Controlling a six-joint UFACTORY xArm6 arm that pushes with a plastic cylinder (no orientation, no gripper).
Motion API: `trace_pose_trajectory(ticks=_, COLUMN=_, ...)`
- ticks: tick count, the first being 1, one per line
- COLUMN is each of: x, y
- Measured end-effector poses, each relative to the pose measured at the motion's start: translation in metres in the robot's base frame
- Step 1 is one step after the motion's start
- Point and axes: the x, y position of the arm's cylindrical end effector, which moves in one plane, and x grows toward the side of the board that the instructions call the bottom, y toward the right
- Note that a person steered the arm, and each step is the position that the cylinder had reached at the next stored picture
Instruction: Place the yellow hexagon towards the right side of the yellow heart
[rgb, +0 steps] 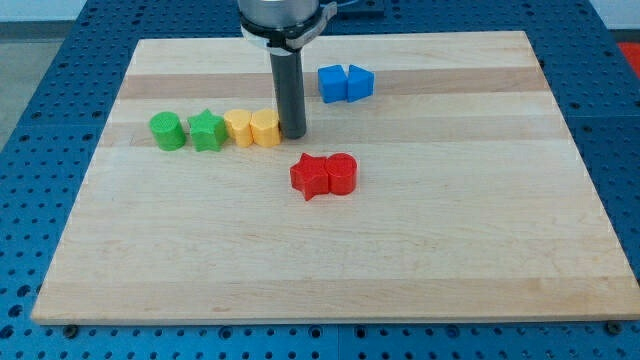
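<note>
My tip (293, 134) rests on the wooden board (330, 270), touching or just beside the view's-right face of the yellow hexagon (266, 128). That hexagon presses against the yellow heart (239, 128), already on the heart's right in the view, though which of the two yellow blocks is which is hard to tell at this angle. Left of the heart stand a green star (207, 131) and a green cylinder (167, 131); below and right of it lie a red star (310, 176) and a red cylinder (341, 173); two blue blocks (346, 83) sit toward the view's top. The arm carries no jaws, only the rod. The risk: a further leftward push would shove the hexagon into the heart and bunch the row. No writing or brand is legible.
</note>
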Motion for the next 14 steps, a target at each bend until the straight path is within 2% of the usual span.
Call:
trace_pose_trajectory(ticks=4, x=0.000, y=-0.015)
trace_pose_trajectory(ticks=6, x=-0.002, y=-0.001)
trace_pose_trajectory(ticks=8, x=-0.045, y=0.027)
trace_pose_trajectory(ticks=12, x=-0.051, y=-0.106)
trace_pose_trajectory(ticks=14, x=-0.051, y=-0.124)
